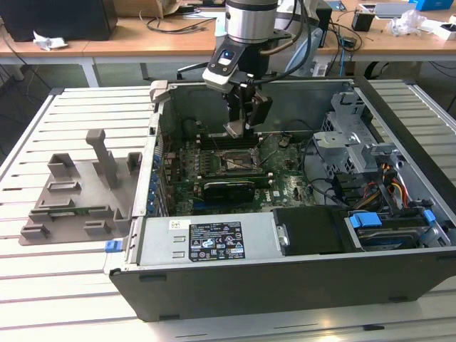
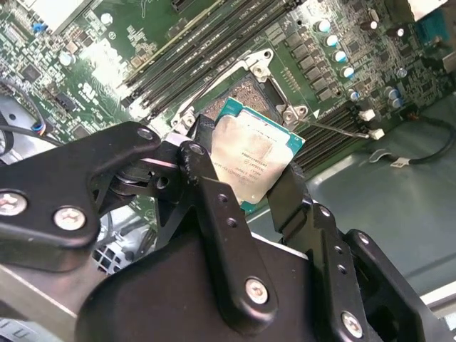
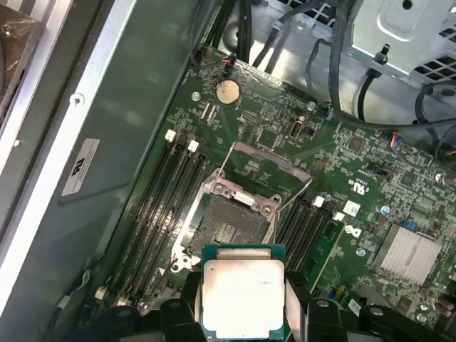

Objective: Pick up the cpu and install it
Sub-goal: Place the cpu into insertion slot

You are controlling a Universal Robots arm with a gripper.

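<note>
The pincer (image 1: pixel 239 127) pinches the cpu (image 3: pixel 242 292) by its edges, hovering above the open socket (image 1: pixel 239 161) — at twelve o'clock of it in the exterior view. Picking looks done — seating not yet.

I see open computer case (image 1: pixel 285 292) on slatted table (image 1: pixel 50 292). Grey fixture tray (image 1: pixel 71 203) just beside case, on exterior view's left. Inside: green motherboard (image 3: pixel 356 149), socket (image 3: pixel 229 222) with contacts exposed and frame lifted, memory slots (image 3: pixel 167 203) on both sides of it, coin battery (image 3: pixel 227 90) near board edge.
</note>
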